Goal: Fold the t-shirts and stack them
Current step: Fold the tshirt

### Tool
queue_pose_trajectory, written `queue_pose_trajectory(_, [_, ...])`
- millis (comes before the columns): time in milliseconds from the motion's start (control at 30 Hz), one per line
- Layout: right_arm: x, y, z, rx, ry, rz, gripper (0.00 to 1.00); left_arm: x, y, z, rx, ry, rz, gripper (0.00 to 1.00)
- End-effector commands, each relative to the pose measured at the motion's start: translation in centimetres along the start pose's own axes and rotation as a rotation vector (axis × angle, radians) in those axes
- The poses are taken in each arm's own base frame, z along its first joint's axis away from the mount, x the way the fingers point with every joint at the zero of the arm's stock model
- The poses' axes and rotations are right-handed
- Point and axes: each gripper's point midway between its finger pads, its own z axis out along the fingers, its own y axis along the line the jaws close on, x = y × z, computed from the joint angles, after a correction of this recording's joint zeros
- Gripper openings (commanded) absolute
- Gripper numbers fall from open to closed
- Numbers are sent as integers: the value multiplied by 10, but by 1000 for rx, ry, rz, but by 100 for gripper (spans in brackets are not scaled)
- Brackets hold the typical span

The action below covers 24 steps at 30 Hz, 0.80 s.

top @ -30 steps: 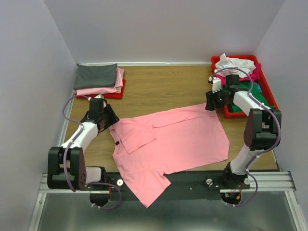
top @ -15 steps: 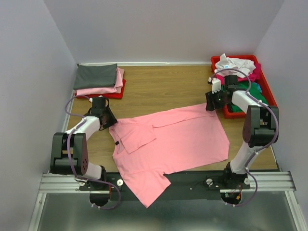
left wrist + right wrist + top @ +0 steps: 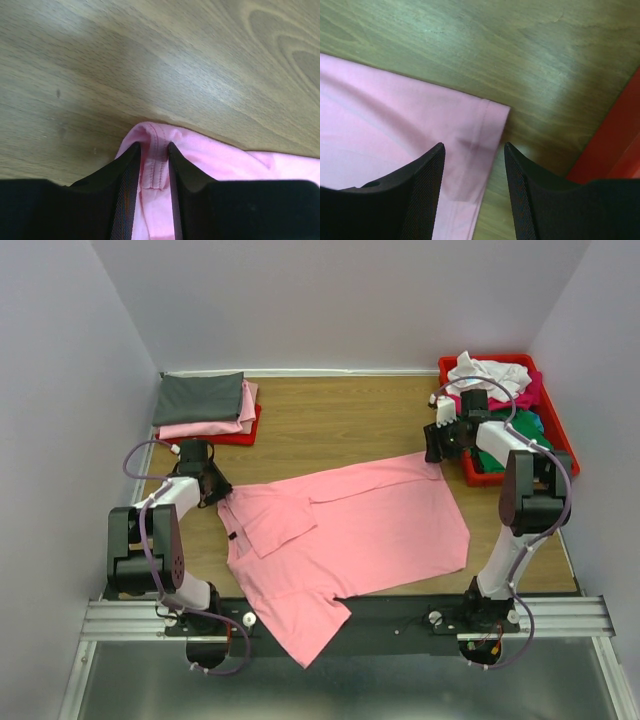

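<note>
- Top view: the pink t-shirt [image 3: 350, 535] lies spread on the wooden table [image 3: 340, 420], and it has slid a touch leftward since half a second ago. The left gripper [image 3: 213, 487], at its left edge, has drawn back. The right gripper [image 3: 437, 447] sits at its far right corner.
- A folded dark grey tee [image 3: 200, 398] tops a pink stack on the left red tray [image 3: 240, 437]. A loose heap of tees [image 3: 495, 380], white, magenta and green, fills the right red tray [image 3: 560, 440]. Pale walls [image 3: 330, 300] close in three sides.
- Left wrist: the left gripper [image 3: 152, 150] is partly closed around the pink t-shirt [image 3: 215, 155], its rolled hem between the fingers [image 3: 127, 170] over bare wood.
- Right wrist: the right gripper [image 3: 472, 150] is spread wide and grips nothing. The pink t-shirt [image 3: 395, 115] has its hemmed corner flat under the gap, with the right red tray [image 3: 615, 135] just beside.
</note>
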Motion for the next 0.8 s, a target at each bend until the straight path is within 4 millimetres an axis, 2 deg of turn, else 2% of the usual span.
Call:
queue_pose_trajectory(0, [-6,-18,7,79,10,-6,58,-6,15,6,-58,-7,-12,37])
queue_pose_trajectory(267, [-1,-15,26,51,39,15,58,-5,11,11,-27,19,-4,36])
queue_pose_trajectory(367, [1,-11,31,26,44,27,45,-7,12,12,-30,21,-3,36])
queue_pose_trajectory(400, [0,-11,31,27,40,26,30,-10,11,11,-27,14,-4,36])
queue_pose_trajectory(500, [-8,-17,30,49,28,20,11,-15,11,15,-31,14,-9,36])
queue_pose_trajectory(633, [-29,-30,33,81,0,10,5,-22,6,19,-18,18,-13,35])
queue_pose_trajectory(700, [-43,-39,39,96,-20,10,4,-28,1,22,-9,16,-20,34])
queue_pose_trajectory(767, [-46,-44,49,102,-18,17,4,-30,0,25,-8,22,-26,34])
